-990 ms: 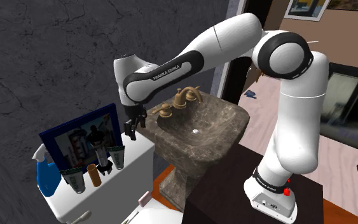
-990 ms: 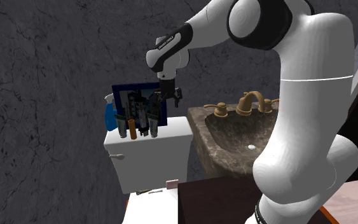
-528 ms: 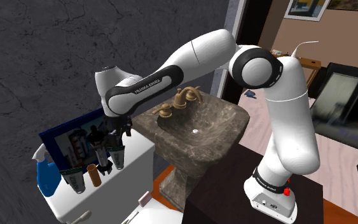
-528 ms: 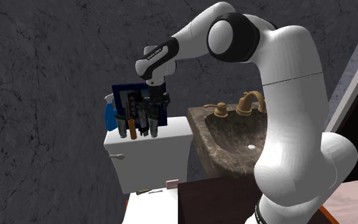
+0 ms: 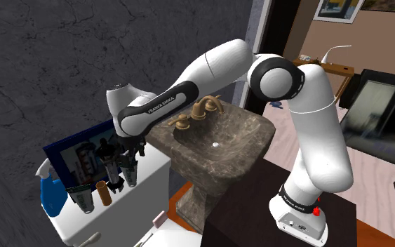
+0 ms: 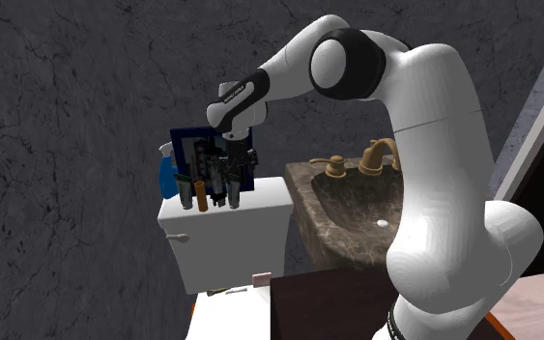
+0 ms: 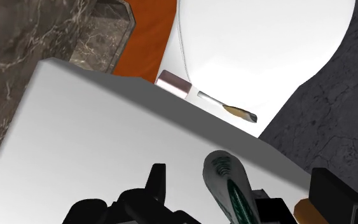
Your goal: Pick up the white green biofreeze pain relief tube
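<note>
Toilet tank lid (image 7: 101, 127), pincer (image 7: 212, 189) spread astride tube (image 7: 224, 173)

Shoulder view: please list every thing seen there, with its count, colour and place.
sink: one, dark mottled, mid-view
faucet: one, bronze, on the sink's back rim
tank: one, white, beside the sink
spray bottle: one, blue, tank's end away from the sink
tubes: two, white-green, on the tank, one nearest the sink, one by the spray bottle
cylinder: one, brown, between the tubes
dark bottle: one, black, behind the cylinder
picture board: one, blue-edged, against the wall
arm: one, white, dark joints
tool: one, black, open, at the sink-side tube's top
</note>
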### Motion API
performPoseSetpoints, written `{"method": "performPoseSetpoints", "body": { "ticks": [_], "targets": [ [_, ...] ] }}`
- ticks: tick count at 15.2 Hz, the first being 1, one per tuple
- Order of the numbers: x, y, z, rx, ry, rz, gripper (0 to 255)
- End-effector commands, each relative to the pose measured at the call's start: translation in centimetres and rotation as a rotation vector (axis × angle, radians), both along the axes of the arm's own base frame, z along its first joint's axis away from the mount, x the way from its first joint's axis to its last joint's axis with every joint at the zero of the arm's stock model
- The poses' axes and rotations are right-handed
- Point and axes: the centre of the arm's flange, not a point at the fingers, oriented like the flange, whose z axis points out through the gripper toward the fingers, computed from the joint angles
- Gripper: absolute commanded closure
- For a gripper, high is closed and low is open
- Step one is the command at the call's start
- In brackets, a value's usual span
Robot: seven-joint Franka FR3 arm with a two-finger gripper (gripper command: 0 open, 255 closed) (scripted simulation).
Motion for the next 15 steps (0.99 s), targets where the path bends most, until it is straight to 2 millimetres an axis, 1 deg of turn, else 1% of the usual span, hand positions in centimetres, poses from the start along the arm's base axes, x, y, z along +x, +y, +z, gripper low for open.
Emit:
{"method": "performPoseSetpoints", "body": {
  "ticks": [1, 10, 15],
  "targets": [
    [0.0, 0.0, -0.1, 0.0, 0.0, 0.0, 255],
    [0.0, 0.0, -0.1, 0.0, 0.0, 0.0, 255],
    [0.0, 0.0, 2.6, 0.0, 0.0, 0.0, 255]
  ]
}}
